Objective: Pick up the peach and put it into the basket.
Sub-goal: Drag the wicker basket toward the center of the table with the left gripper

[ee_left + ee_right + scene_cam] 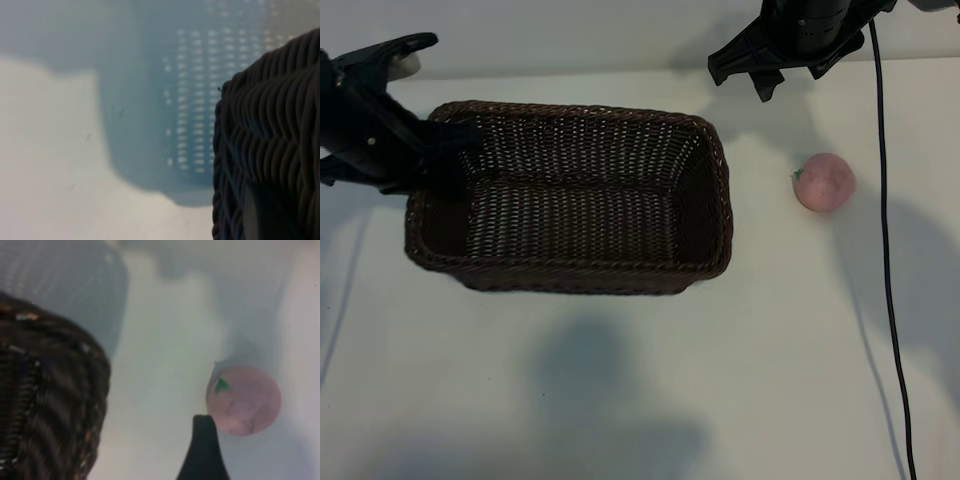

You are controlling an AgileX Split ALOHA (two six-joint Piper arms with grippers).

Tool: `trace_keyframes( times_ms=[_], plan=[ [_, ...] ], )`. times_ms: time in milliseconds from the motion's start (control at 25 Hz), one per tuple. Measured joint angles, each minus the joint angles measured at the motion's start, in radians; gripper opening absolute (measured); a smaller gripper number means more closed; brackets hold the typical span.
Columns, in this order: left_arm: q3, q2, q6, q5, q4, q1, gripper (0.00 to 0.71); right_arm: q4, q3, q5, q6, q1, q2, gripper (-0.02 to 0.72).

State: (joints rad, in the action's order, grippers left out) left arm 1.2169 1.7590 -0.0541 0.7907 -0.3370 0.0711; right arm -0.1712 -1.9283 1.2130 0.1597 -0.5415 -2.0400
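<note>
Peach [824, 182] lies on the counter [620, 390] just right of the basket [570, 275], not touching it. My right tool [772, 82] hangs released behind the peach (nothing in it). My left tool [430, 140] is clenched on the basket's left rim.

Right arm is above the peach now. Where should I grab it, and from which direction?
Take the peach across its round middle, coming straight down from above with the open right gripper. It sits free on the table, clear of the basket, so both fingers should fit around it.
</note>
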Motion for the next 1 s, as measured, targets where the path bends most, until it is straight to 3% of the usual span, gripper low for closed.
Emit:
trace_keyframes(
  times_ms=[440, 1000],
  plan=[
    [0.138, 0.15, -0.031, -0.002, -0.067, 0.0, 0.099, 0.0, 0.0, 0.002, 0.0, 0.0, 0.0, 0.533],
    [0.164, 0.253, -0.048, -0.029, -0.082, 0.0, 0.097, 0.0, 0.0, 0.003, 0.0, 0.0, 0.0, 0.533]
  ],
)
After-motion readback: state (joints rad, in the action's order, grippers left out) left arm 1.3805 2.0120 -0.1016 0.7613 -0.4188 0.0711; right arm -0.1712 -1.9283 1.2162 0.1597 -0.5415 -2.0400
